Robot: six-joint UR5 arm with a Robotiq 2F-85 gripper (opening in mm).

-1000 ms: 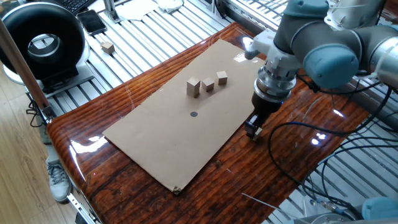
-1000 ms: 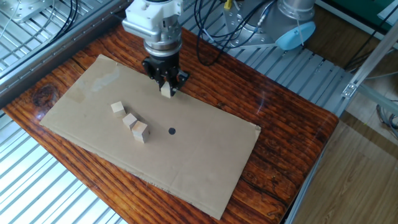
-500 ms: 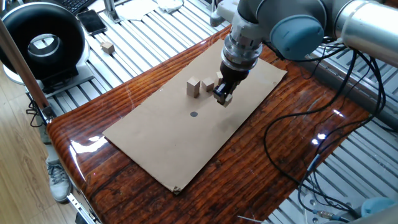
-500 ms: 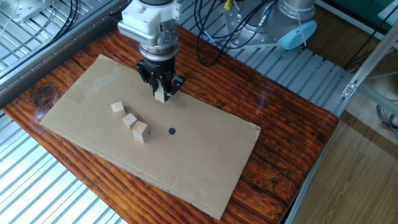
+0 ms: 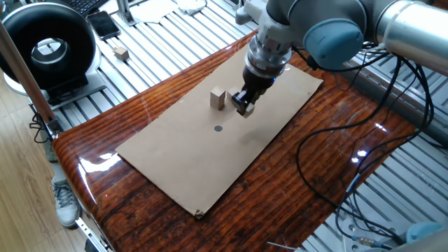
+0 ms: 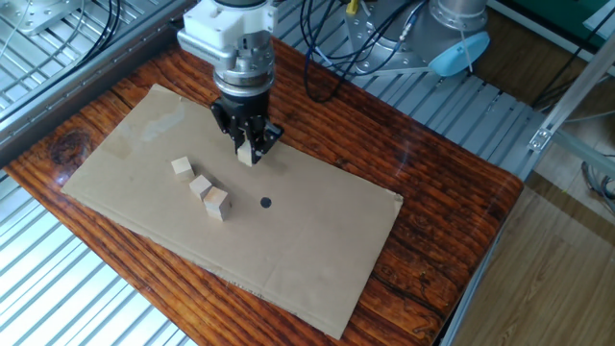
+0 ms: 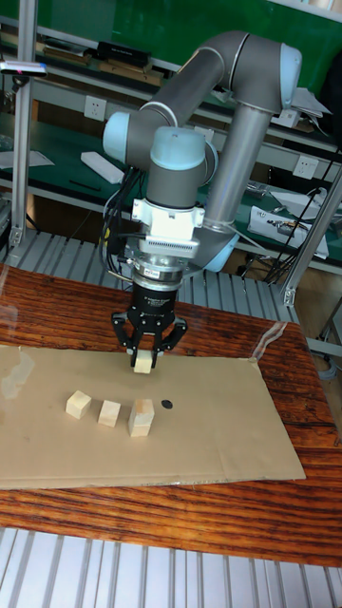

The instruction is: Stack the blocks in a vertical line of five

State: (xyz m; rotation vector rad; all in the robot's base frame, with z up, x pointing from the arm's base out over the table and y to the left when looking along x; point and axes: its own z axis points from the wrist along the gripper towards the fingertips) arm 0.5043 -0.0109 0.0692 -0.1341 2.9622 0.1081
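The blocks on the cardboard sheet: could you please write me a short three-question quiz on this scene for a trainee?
1. True or false: the gripper is shut on a block.
2. Multiple choice: where does the black dot lie? A) on the cardboard sheet; B) on the bare wood of the table; C) on top of a cube.
3. Short answer: does a five-high stack stand on the sheet yet?

Key
1. True.
2. A.
3. No; the row of blocks beside the dot is low.
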